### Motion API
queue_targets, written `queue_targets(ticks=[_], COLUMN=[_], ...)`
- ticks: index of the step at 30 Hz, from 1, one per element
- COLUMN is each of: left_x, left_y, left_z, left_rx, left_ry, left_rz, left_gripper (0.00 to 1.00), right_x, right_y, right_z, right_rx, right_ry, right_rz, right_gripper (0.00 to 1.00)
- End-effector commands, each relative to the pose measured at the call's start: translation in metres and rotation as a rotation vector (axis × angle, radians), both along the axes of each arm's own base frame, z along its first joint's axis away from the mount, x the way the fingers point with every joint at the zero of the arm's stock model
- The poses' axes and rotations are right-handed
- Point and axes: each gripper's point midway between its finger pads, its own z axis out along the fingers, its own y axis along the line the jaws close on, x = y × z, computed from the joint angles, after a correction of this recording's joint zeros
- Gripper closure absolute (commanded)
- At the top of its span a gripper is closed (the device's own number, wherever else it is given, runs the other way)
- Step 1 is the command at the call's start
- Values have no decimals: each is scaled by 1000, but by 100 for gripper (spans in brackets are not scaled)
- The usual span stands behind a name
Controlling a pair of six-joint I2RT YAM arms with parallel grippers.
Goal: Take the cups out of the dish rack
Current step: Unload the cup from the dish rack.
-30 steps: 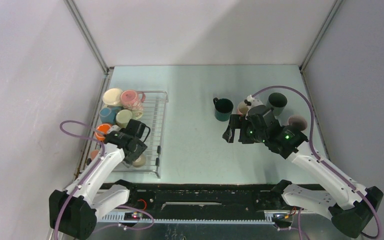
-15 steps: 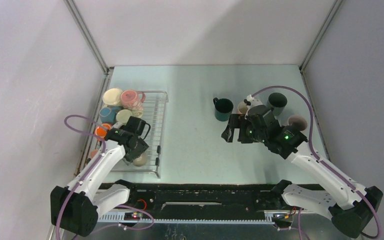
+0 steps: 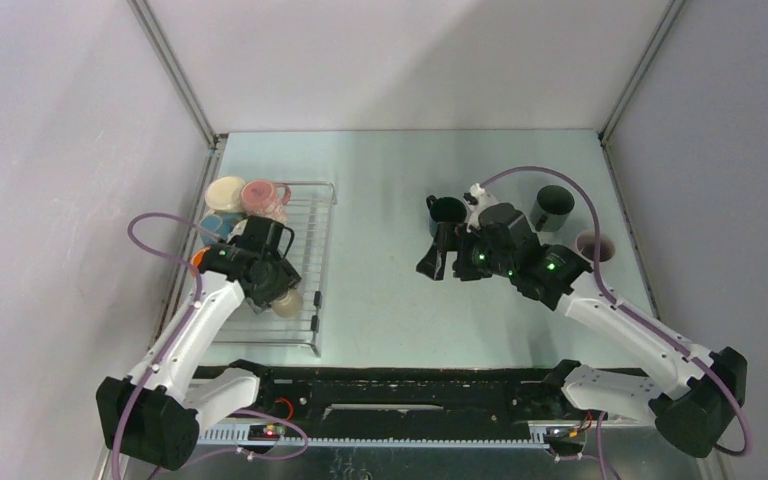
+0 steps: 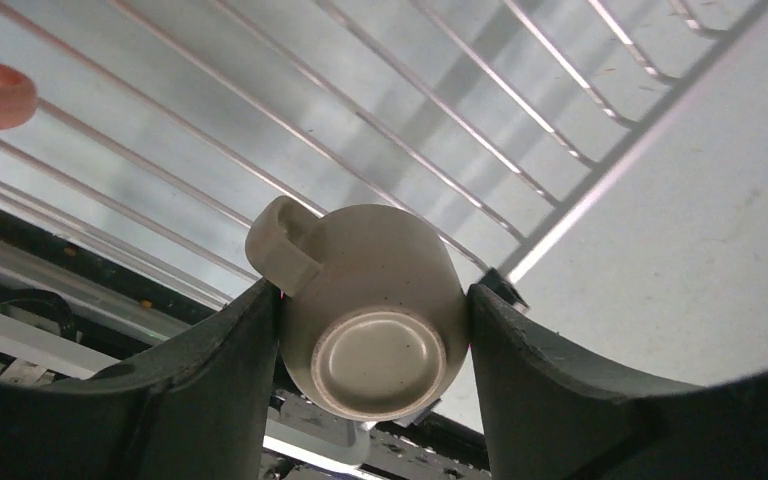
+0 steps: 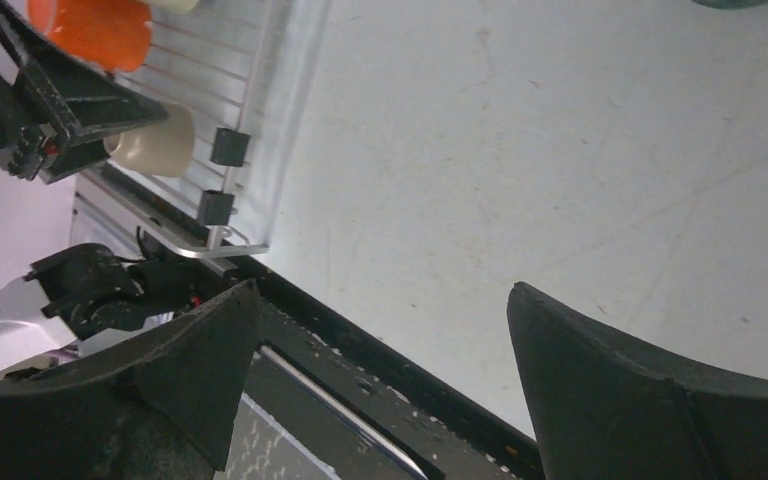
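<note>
One cream cup (image 4: pixel 375 325), base toward the lens at lower centre of the left wrist view, is clamped in the left tool (image 4: pixel 372 300) over the wires of the dish rack (image 4: pixel 640 145), seemingly for carrying off, while the right tool (image 5: pixel 382 290) hangs spread and empty above the surface (image 5: pixel 520 150).

cream mug (image 4: pixel 375 330), black left claw (image 4: pixel 372 300), silvery rack (image 3: pixel 315 235), orange mug (image 5: pixel 100 30), pale green table (image 3: pixel 390 300).
</note>
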Motion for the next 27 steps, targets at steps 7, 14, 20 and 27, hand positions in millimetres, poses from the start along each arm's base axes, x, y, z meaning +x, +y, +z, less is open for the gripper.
queue_targets(ticks=[7,14,20,27], left_x=[33,44,52,61], left_y=[-35,-69,-94,-127], left_z=[66,97,116,134], left_rx=[-174,-357,-494,-624], left_ry=[-168,-235,-283,-318], left_rz=[-107,-162,-192,-235], left_gripper=[100,100,100,100], right_x=[4,2,-2,-3], right_y=[52,78,98,110], right_z=[30,49,60,64], right_rx=[182,297,388,463], right_ry=[-54,-80,-103,-113], right_rz=[130,218,299,335], right_gripper=[0,1,4,7])
